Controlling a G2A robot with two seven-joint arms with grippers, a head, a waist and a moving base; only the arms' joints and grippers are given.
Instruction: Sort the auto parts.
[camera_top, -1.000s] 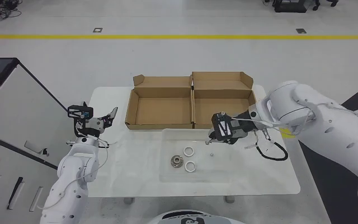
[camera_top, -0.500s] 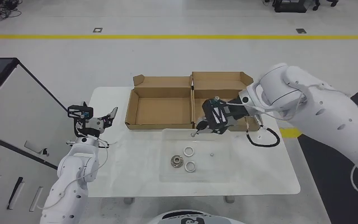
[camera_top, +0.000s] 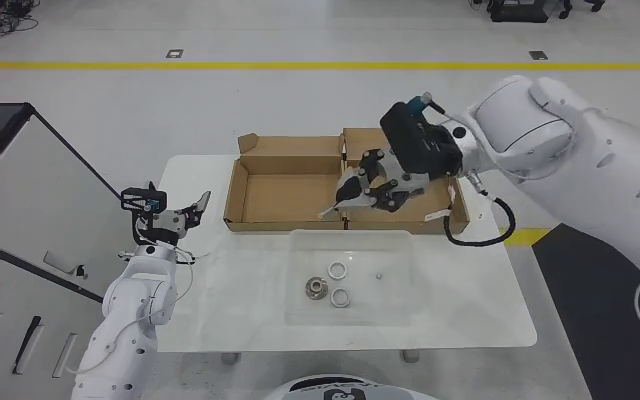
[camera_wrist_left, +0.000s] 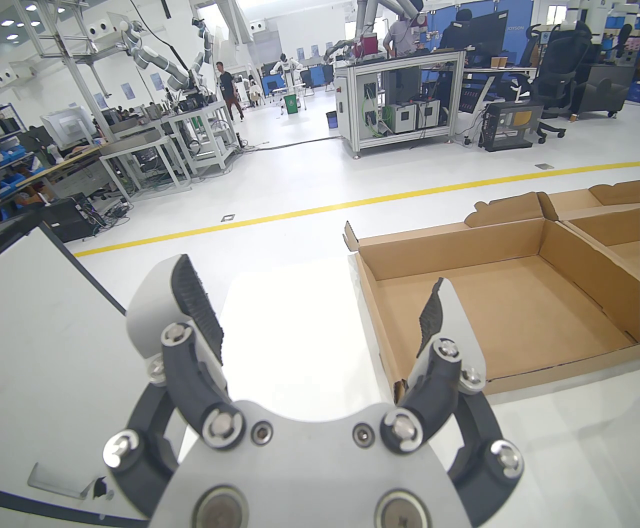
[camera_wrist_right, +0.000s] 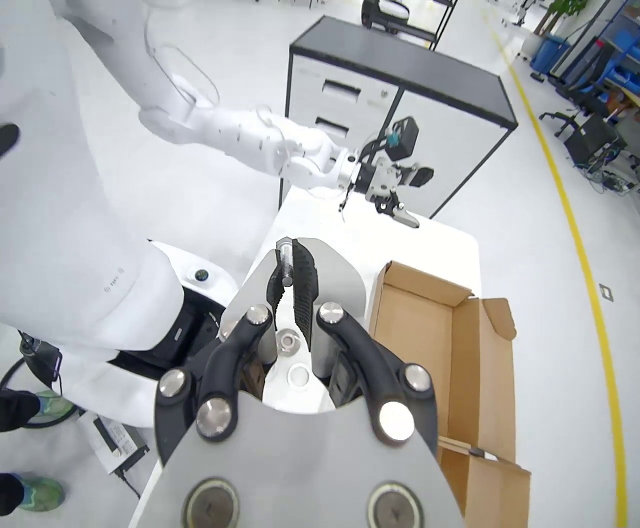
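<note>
My right gripper (camera_top: 333, 208) hangs above the front wall between the two cardboard boxes, and its tip is over the left box (camera_top: 285, 196). In the right wrist view this gripper (camera_wrist_right: 287, 256) is shut on a small threaded bolt (camera_wrist_right: 285, 267). Below it a clear tray (camera_top: 440, 305) holds a metal flanged part (camera_top: 317, 288), two white rings (camera_top: 339, 270) (camera_top: 342, 297) and a tiny piece (camera_top: 379, 272). My left gripper (camera_top: 190, 211) stays open with nothing in it over the table's left edge. In the left wrist view, that gripper (camera_wrist_left: 310, 280) faces past the left side of the left box (camera_wrist_left: 500, 310).
The right box (camera_top: 400, 180) adjoins the left one at the back of the white table (camera_top: 220, 300). Both boxes look empty and have their flaps raised. A grey cabinet (camera_wrist_right: 400, 100) stands left of the table.
My right gripper has risen out of the tray and swung back and left with the bolt, ending above the boxes. The left arm has not moved.
</note>
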